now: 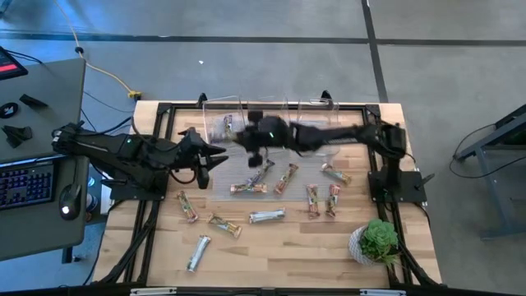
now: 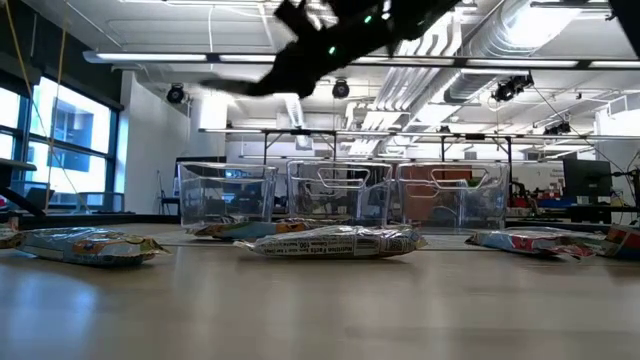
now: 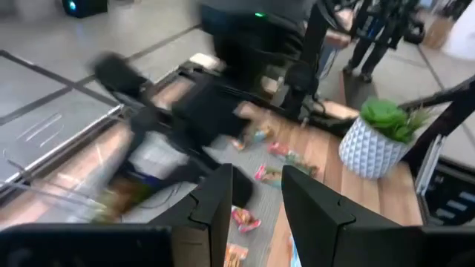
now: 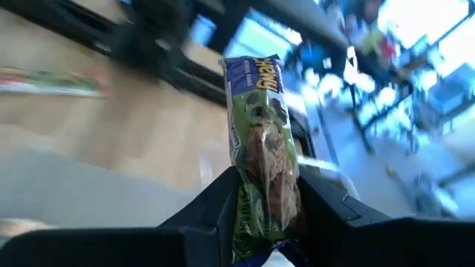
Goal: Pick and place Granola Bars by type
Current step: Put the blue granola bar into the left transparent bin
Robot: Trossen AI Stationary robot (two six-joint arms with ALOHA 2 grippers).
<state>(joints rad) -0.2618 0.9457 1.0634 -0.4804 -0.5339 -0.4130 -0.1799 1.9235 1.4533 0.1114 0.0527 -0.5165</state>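
Observation:
Several foil-wrapped granola bars lie flat on the wooden table, among them a silver one, another silver one and red-orange ones. My right gripper hovers above the table in front of the clear bins and is shut on a purple-green bar. My left gripper is open at the table's left side, level, pointing toward the right arm. In the low view, the right arm hangs high above the bars. My right gripper pinches the purple-green bar by its lower part between the two fingers. The bar lies along the fingers, and most of its length sticks out past the tips. It is lifted clear of the table.
Three clear bins stand in a row along the table's far edge; one bar shows in the leftmost bin. A green potted plant in a white pot sits at the near right corner. A black frame borders the table.

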